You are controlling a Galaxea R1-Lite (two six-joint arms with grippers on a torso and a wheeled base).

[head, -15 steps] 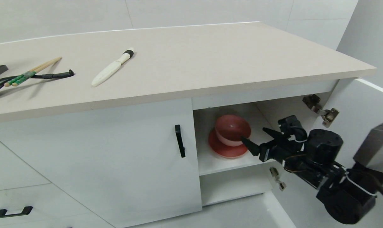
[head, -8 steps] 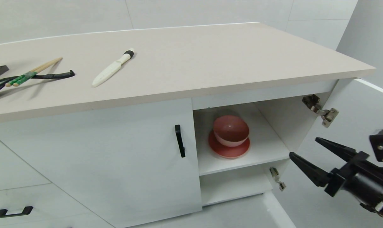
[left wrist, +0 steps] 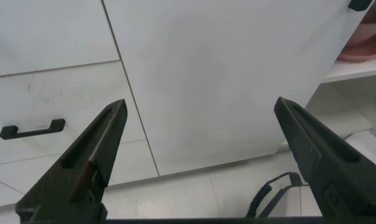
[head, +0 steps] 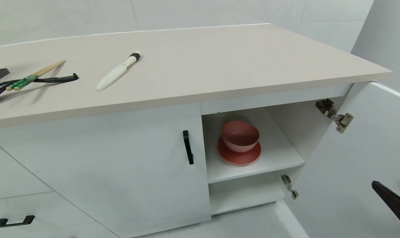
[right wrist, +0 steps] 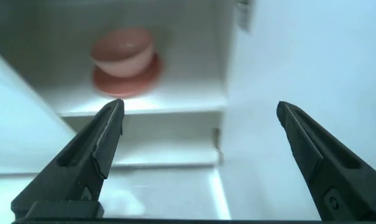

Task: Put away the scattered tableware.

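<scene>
Sitting: bowl (head: 240,136) on plate (head: 250,158), cabinet shelf (head: 280,155), door (head: 361,155) open | knife (head: 117,71), chopsticks (head: 34,74) on counter (head: 219,59) | left gripper (left wrist: 199,102), right gripper (right wrist: 199,104) spread

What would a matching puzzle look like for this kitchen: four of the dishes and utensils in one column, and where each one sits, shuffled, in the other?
Things
1. red bowl
2. red plate
3. white knife
4. chopsticks

Places
A. crossing a black utensil at the countertop's left end
B. flat on the open cabinet shelf
C. lying by itself on the countertop
D. standing on the red plate

Pairs: 1-D, 2-B, 3-C, 4-A
</scene>
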